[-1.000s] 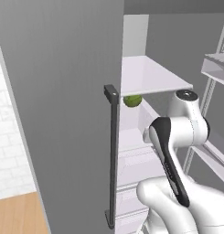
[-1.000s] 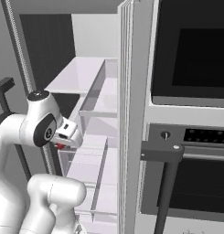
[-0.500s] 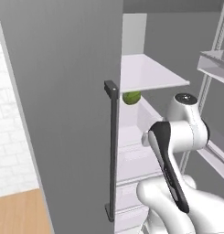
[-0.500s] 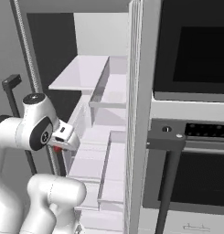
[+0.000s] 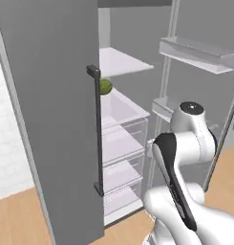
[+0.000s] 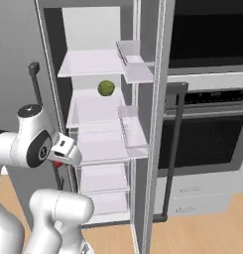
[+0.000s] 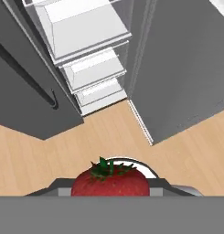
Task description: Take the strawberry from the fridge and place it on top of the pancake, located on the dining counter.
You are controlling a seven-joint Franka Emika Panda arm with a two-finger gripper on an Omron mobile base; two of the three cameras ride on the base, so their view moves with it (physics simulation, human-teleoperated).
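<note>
The gripper (image 7: 109, 192) is pinched on the strawberry (image 7: 109, 182), a plump, glossy red fruit with a ragged green leaf crown; the berry sits at 6 o'clock in the hand view, right at the fingertips, with grey finger parts pressed to it at its 9 and 3 o'clock sides, so the hand is closed only as far as the fruit allows. In the right base view the gripper (image 6: 57, 162) shows at about 8 o'clock, below the white wrist block, with a small speck of red, the strawberry (image 6: 57, 163), just under it; the fingers themselves are too small there to read. The fridge (image 6: 100, 69) stands with only the right door swung out, its flat matte grey panels edged by long dark bar handles; inside are thin, pale, glassy shelves and clear box-like drawers stacked low. A round green fruit (image 6: 106, 88) rests on the second shelf, at 1 o'clock from the gripper and well above it; in the left base view the same green fruit (image 5: 105, 86) peeks out beside the dark handle (image 5: 96, 129) of the near door. In the hand view the fridge (image 7: 81, 45) lies toward 12 o'clock from the strawberry, well apart from it, with light wood plank floor (image 7: 49, 155) between them. To the 3 o'clock side of the fridge in the right base view stands a dark glossy oven (image 6: 212, 134) in a grey frame.
</note>
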